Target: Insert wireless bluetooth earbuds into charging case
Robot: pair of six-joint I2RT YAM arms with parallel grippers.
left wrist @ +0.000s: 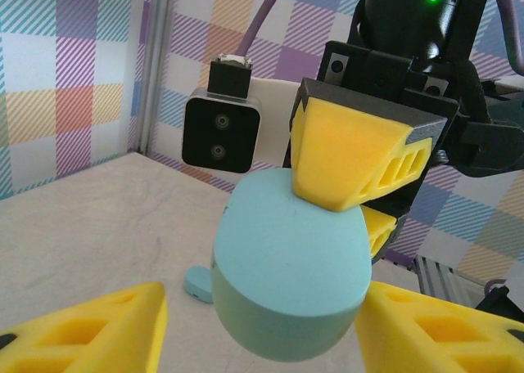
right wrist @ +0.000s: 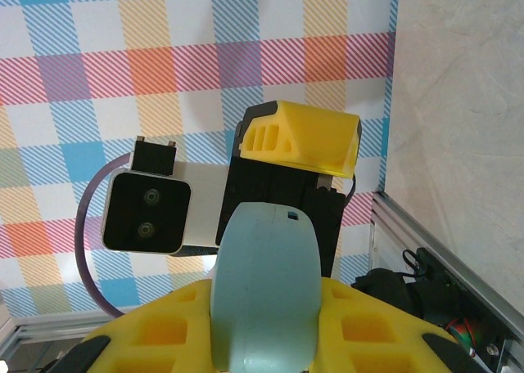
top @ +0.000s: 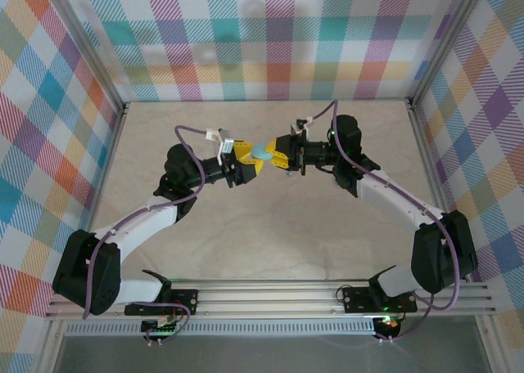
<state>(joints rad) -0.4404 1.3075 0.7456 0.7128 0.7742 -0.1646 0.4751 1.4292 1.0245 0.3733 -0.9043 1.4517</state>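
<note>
The right gripper (right wrist: 264, 340) pinches the charging case (left wrist: 286, 267), a smooth, matte, light-blue oval pebble; the left gripper (left wrist: 262, 332) stands spread around its rounded end.

My two arms come in from the near edge of the surface (top: 270, 242) and meet over its middle, left arm on the left, right arm on the right. The charging case (top: 264, 152) hangs above the surface, pinched between my right fingers (left wrist: 352, 160). My left fingers (left wrist: 106, 332) stand either side of the case. One earbud (left wrist: 196, 283) lies on the surface beneath, just right of the case.
</note>
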